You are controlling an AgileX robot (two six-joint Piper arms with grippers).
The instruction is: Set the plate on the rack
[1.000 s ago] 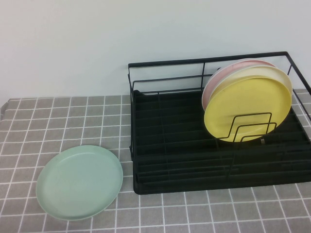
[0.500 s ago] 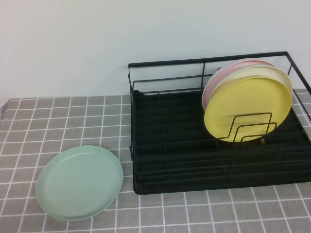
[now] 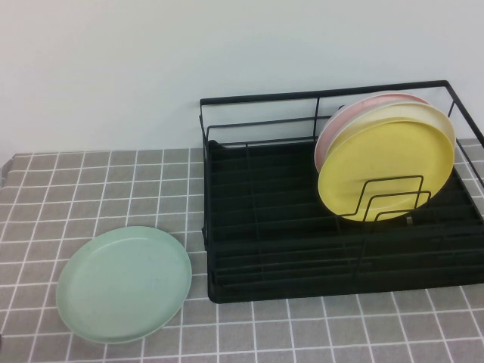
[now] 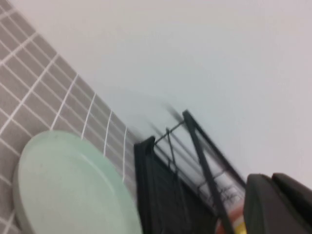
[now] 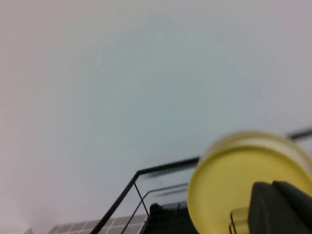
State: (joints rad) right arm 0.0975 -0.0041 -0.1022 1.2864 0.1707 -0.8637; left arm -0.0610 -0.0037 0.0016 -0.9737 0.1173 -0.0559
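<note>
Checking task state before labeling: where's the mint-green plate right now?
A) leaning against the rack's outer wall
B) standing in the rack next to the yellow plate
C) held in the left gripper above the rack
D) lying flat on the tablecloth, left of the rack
D: the plate lies flat on the checked tablecloth, apart from the rack; neither the left gripper nor the right gripper appears in the high view.
</note>
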